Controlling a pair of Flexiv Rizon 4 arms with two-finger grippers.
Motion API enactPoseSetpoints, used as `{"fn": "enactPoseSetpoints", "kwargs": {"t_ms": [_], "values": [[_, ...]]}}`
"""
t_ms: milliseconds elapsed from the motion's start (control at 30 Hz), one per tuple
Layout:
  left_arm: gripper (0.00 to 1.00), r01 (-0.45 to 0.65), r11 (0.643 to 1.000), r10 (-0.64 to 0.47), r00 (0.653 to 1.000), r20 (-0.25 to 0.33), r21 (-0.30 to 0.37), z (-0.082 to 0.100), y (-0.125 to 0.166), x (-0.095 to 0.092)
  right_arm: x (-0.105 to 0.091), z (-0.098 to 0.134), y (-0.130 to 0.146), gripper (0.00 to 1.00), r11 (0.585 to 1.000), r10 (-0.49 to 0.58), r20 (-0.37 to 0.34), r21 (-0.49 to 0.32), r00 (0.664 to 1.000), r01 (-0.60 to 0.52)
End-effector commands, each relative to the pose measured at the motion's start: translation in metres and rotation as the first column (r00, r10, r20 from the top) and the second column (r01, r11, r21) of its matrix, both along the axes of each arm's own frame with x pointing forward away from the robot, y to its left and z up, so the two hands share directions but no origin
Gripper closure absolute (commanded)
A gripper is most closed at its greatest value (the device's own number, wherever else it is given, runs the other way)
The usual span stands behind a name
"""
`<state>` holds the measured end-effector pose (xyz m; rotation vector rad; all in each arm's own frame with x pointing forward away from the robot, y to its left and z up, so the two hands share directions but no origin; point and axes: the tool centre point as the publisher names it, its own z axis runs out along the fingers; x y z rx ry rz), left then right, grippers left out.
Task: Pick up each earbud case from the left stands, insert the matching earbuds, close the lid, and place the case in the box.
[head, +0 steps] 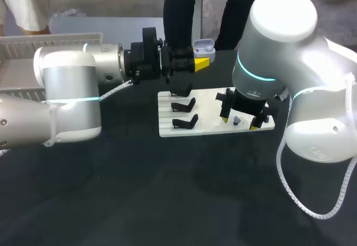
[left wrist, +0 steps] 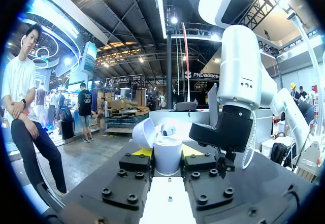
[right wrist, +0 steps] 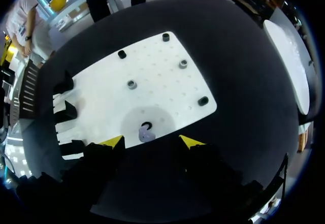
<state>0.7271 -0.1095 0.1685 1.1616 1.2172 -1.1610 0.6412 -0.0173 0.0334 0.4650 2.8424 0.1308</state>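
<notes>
— At the far side of the table (head: 167, 201), what is held by the left gripper (head: 199, 62)?

— An earbud case (head: 204, 49) is clamped between its two yellow tips, one tip pressed against each side. The case is held up off the table, just beyond the far edge of the white board (head: 212, 104). Its lid (left wrist: 143, 132) is swung open to one side, and a seated earbud (left wrist: 168, 129) can be made out in the open top.

— And how is the right gripper (right wrist: 151, 141) placed?

— It is hung over the right part of the board with its fingers pointed down and its jaws spread wide. A loose earbud (right wrist: 146, 135), pale lilac, is seen lying on the board between the yellow tips. It is touched by neither of them, as far as can be told, and it lies right against a small black ring (right wrist: 146, 126).

— What else is found on the board?

— Three black stands (head: 184, 106) are lined up along its left edge, one behind the other from near to far. Small round holders (right wrist: 132, 84), some black and some grey, are dotted over the rest of its surface.

— Where is the box?

— A slatted white box (head: 33, 48) is seen at the far left, behind the left arm (head: 67, 95) and well apart from the board.
</notes>
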Motion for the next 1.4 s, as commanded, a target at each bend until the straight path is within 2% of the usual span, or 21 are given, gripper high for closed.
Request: {"fn": "enactPoseSetpoints", "kwargs": {"t_ms": [33, 833, 900, 967, 1133, 1300, 1400], "values": [[1.0, -0.007, 1.0, 0.007, 1.0, 0.004, -0.003, -0.0005, -0.0002, -0.0019, 0.005, -0.003, 0.0025, 0.5, 1.0, 0.0, -0.002, -0.001, 1.0, 0.0], [1.0, -0.007, 1.0, 0.007, 1.0, 0.004, -0.003, -0.0005, -0.0002, -0.0019, 0.0102, -0.0066, 0.0038, 0.7, 1.0, 0.012, -0.004, -0.008, 1.0, -0.012], [1.0, -0.007, 1.0, 0.007, 1.0, 0.004, -0.003, -0.0005, -0.0002, -0.0019, 0.0103, -0.0066, 0.0039, 0.75, 1.0, 0.012, -0.004, -0.008, 1.0, -0.013], [1.0, -0.007, 1.0, 0.007, 1.0, 0.004, -0.003, -0.0005, -0.0002, -0.0019, 0.0103, -0.0066, 0.0039, 0.75, 1.0, 0.012, -0.004, -0.009, 1.0, -0.012], [1.0, -0.007, 1.0, 0.007, 1.0, 0.004, -0.003, -0.0005, -0.0002, -0.0019, 0.0103, -0.0082, 0.0032, 0.82, 1.0, 0.011, -0.009, -0.011, 1.0, -0.012], [1.0, -0.007, 1.0, 0.007, 1.0, 0.004, -0.003, -0.0005, -0.0002, -0.0019, 0.0111, -0.0093, 0.003, 1.0, 1.0, 0.01, -0.009, -0.011, 1.0, -0.01], [1.0, -0.007, 1.0, 0.007, 1.0, 0.004, -0.003, -0.0005, -0.0002, -0.0019, 0.0109, -0.0088, 0.003, 1.0, 1.0, 0.009, -0.011, -0.011, 1.0, -0.009]]}}
